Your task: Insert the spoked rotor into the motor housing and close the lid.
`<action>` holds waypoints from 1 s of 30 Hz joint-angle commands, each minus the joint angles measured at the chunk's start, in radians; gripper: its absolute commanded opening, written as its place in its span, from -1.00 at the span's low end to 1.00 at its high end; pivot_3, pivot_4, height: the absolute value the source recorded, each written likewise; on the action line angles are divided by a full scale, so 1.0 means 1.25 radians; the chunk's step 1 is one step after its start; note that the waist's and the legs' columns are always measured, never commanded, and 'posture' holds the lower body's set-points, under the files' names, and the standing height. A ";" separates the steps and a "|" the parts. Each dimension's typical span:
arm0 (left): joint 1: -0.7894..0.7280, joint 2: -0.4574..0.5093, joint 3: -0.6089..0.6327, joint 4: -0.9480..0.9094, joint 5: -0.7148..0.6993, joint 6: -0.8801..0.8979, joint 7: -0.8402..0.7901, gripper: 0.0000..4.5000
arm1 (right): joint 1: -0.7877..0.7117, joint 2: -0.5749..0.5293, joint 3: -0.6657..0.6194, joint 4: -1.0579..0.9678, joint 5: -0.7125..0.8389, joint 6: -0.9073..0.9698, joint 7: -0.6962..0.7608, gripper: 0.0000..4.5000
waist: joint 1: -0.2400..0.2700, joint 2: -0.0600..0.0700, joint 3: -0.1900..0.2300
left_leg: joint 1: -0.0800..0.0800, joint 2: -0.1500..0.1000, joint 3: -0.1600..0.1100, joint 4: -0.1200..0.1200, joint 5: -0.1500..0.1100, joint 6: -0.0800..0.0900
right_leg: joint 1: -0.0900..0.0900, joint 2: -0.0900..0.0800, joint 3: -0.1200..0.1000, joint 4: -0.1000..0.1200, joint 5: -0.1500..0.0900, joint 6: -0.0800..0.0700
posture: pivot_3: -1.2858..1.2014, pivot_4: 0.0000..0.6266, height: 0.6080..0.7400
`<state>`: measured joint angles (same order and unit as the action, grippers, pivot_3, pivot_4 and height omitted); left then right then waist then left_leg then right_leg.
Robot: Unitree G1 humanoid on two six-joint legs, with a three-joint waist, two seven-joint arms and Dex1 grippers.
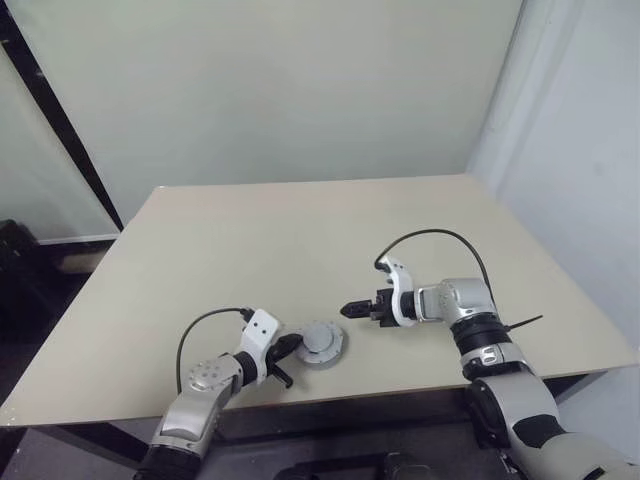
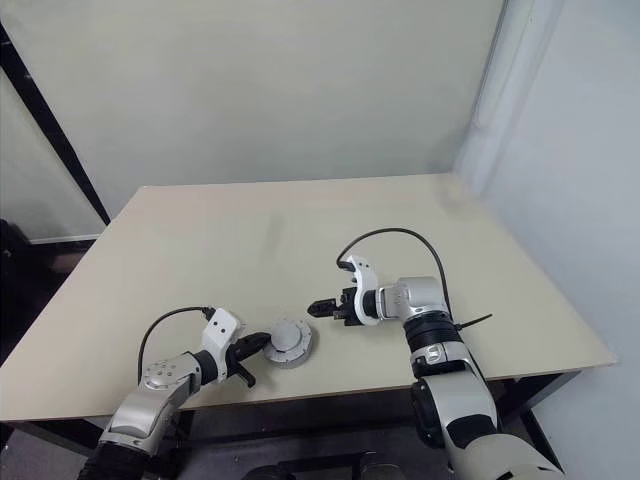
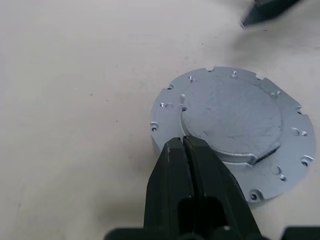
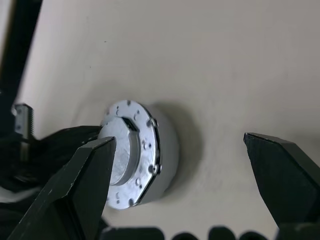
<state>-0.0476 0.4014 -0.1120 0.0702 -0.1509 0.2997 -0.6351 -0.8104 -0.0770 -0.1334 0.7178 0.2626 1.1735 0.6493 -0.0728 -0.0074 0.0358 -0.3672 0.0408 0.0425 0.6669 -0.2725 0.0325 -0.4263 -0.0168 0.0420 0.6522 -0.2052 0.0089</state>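
housing: you see the motor housing [image 1: 323, 343] lying flat on the table [image 1: 300, 240], near the front edge, at about 6 o'clock of the tabletop

lid: the lid [image 3: 231, 117] sits closed on top of the housing, a raised round grey plate with a notched rim around it; you cannot see anything inside the housing

left gripper: your left gripper [image 3: 183, 150] has its two black fingers pressed together with nothing between them; the tips rest at the housing's rim, on its 9 o'clock side as the head camera sees it; whether they touch the metal you cannot tell

right gripper: your right gripper [image 1: 352, 309] has its jaws spread wide and empty; it hangs above the table at about 1 o'clock from the housing, near it but apart, tips pointing toward your left

table: pale beige top, plain and matt

room: a light wall [image 1: 270, 90] stands behind the table at 12 o'clock; a dark slanted bar [image 1: 60, 120] runs down at 10 o'clock; a whitish wall [image 1: 580, 150] rises at 2 o'clock, close beside the table's right edge

cables: a black cable [image 1: 430, 236] loops over the right wrist, another [image 1: 195, 330] curves over the left wrist
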 commanded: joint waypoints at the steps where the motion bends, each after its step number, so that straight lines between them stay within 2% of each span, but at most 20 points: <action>1: 0.002 0.000 -0.023 0.010 0.014 0.008 -0.011 -1.00 | -0.037 0.010 -0.093 0.050 0.070 0.043 -0.040 0.98 | 0.000 0.000 0.000 | 0.000 0.000 0.000 0.000 0.000 0.000 | 0.000 0.000 0.000 0.000 0.000 0.000 | 0.03 -1.00 1.00; 10: 0.002 0.004 -0.023 0.005 0.013 0.011 -0.015 -1.00 | -0.043 0.042 -0.207 0.160 0.133 0.061 -0.124 0.98 | -0.001 0.001 0.000 | -0.002 0.000 0.000 0.000 0.000 0.000 | 0.001 0.001 -0.001 -0.005 0.000 0.000 | 0.03 -1.00 1.00; 17: 0.003 0.006 -0.019 0.001 0.015 0.013 -0.018 -1.00 | -0.031 0.081 -0.233 0.180 0.160 0.054 -0.148 0.98 | -0.001 0.001 0.000 | -0.007 -0.001 -0.001 0.000 0.000 0.000 | 0.000 0.001 -0.001 -0.007 0.001 0.002 | 0.03 -1.00 1.00; 30: 0.008 0.004 -0.018 -0.009 0.013 0.016 -0.013 -1.00 | 0.006 0.140 -0.257 0.184 0.189 0.063 -0.176 0.98 | -0.003 0.001 0.000 | -0.007 0.000 -0.002 0.000 0.000 0.001 | 0.000 0.001 -0.002 -0.007 0.001 0.002 | 0.03 -1.00 1.00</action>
<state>-0.0466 0.4090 -0.1080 0.0634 -0.1511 0.3020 -0.6481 -0.8039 0.0645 -0.4484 0.9536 0.4544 1.2398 0.4287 -0.0769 -0.0059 0.0352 -0.3754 0.0408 0.0402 0.6667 -0.2724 0.0331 -0.4267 -0.0149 0.0395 0.6437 -0.2035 0.0115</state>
